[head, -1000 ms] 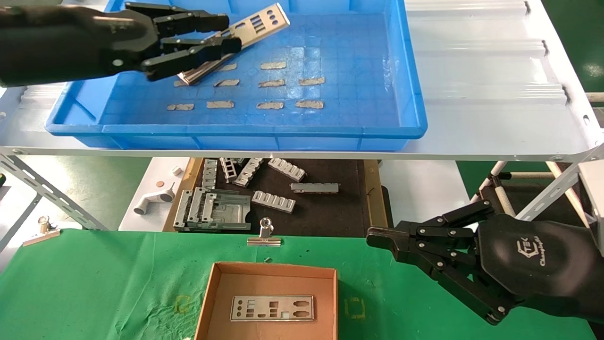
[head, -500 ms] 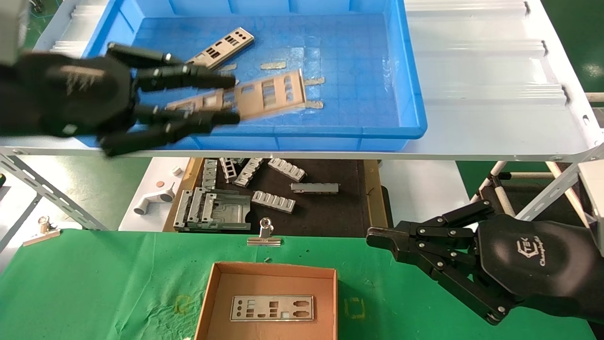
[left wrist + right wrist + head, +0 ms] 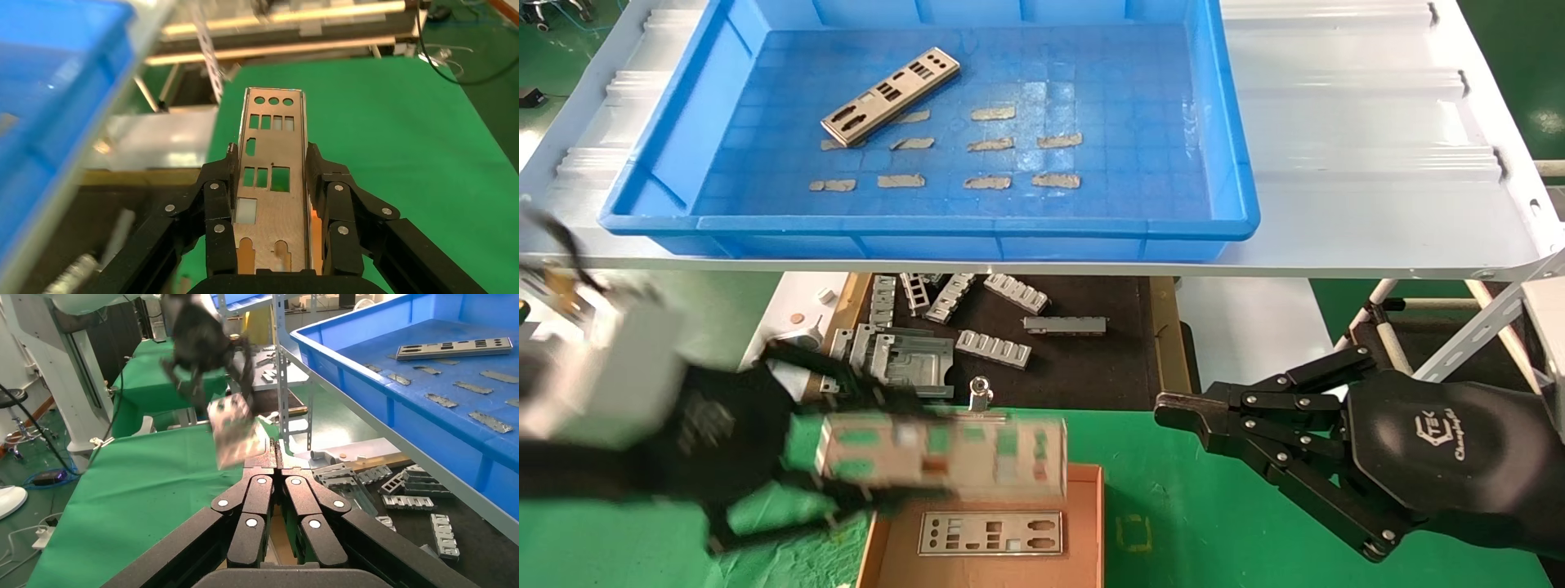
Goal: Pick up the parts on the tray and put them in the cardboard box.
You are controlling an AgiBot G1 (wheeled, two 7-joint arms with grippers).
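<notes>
My left gripper (image 3: 846,457) is shut on a silver plate (image 3: 944,453) and holds it flat just above the far-left edge of the cardboard box (image 3: 1091,523). The left wrist view shows the plate (image 3: 269,184) clamped by its long edges between the fingers (image 3: 219,202). Another plate (image 3: 990,532) lies flat inside the box. One more plate (image 3: 891,95) lies in the blue tray (image 3: 928,224) on the upper shelf, also seen in the right wrist view (image 3: 453,348). My right gripper (image 3: 1164,408) is shut and empty, parked right of the box above the green cloth.
Grey ribbed brackets (image 3: 993,347) lie on a black mat (image 3: 1091,367) below the shelf. A silver binder clip (image 3: 978,402) sits at the green cloth's far edge, another (image 3: 592,396) at the left. The white shelf (image 3: 1377,163) overhangs the area.
My left gripper has carried the plate from the tray down and towards me, over the shelf edge, to just above the cardboard box. The right arm has not moved.
</notes>
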